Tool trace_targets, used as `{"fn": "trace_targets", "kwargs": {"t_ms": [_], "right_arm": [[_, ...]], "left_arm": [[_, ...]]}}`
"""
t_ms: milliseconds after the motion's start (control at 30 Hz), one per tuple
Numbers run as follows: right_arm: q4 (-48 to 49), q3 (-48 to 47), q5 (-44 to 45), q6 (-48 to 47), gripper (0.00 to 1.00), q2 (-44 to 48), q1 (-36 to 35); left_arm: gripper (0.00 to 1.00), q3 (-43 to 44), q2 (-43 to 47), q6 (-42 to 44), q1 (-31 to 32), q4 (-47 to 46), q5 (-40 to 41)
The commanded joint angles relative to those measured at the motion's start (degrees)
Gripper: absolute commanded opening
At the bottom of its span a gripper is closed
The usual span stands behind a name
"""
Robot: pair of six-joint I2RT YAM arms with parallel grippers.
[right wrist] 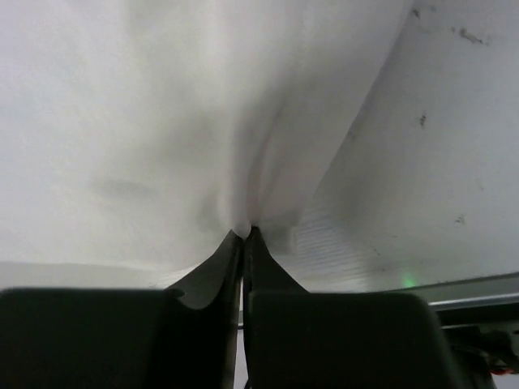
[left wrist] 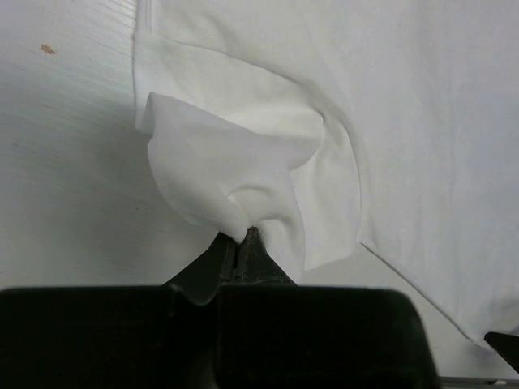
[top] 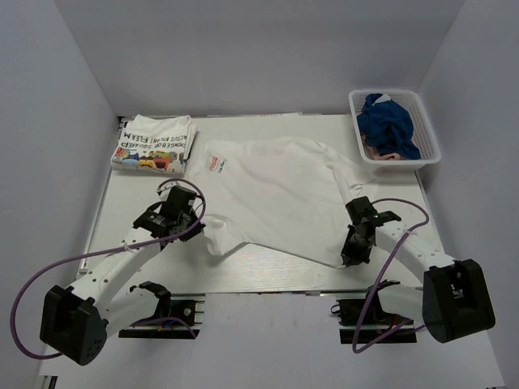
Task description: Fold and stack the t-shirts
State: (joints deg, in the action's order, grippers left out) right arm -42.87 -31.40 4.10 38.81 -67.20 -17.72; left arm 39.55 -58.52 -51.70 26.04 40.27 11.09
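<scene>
Spread t-shirt (top: 280, 194) lies flat at centre of table (top: 146, 190), small red print toward its upper-left end. Left gripper (top: 197, 230) is closed on a bunched fold at the shirt's lower-left edge; right gripper (top: 349, 258) is pinched onto its lower-right edge. Folded t-shirt (top: 154, 144) with black lettering sits at upper left. Basket (top: 397, 164) at upper right holds a blue garment (top: 389, 121).

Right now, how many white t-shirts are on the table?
2. The folded t-shirt sits at the far left corner; the spread t-shirt lies mid-table, pinched by the left gripper and right gripper. The blue clothing in the basket could hide more.
</scene>
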Motion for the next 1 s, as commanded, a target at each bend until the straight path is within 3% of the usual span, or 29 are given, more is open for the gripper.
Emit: {"fn": "trace_targets", "kwargs": {"t_ms": [0, 200, 500, 667, 833, 967], "right_arm": [[12.11, 0.64, 0.38, -0.48, 0.00, -1.45, -1.00], [9.74, -12.97, 8.11, -6.72, 0.00, 6.97, -1.45], [8.42, -37.90, 12.16, -9.71, 0.00, 17.71, -1.36], [1.68, -56.97, 10.24, -15.59, 0.00, 14.65, -1.36], [0.33, -74.55, 0.66, -19.91, 0.00, 13.41, -1.09], [3.49, -80.48, 0.21, -20.17, 0.00, 15.60, -1.27]], "left_arm": [[0.00, 3.69, 1.39, 1.34, -0.03, -0.72, 2.18], [0.00, 13.25, 3.33, 6.07, -0.03, -2.38, 7.18], [0.00, 36.54, 9.03, 16.89, -0.03, -11.34, 12.90], [0.00, 46.21, 10.36, 22.51, -0.55, -14.87, 8.53], [0.00, 65.27, 6.85, 29.10, -1.08, -12.77, 2.90], [0.00, 81.45, 1.93, 32.36, -1.08, -9.87, 0.69]]}}
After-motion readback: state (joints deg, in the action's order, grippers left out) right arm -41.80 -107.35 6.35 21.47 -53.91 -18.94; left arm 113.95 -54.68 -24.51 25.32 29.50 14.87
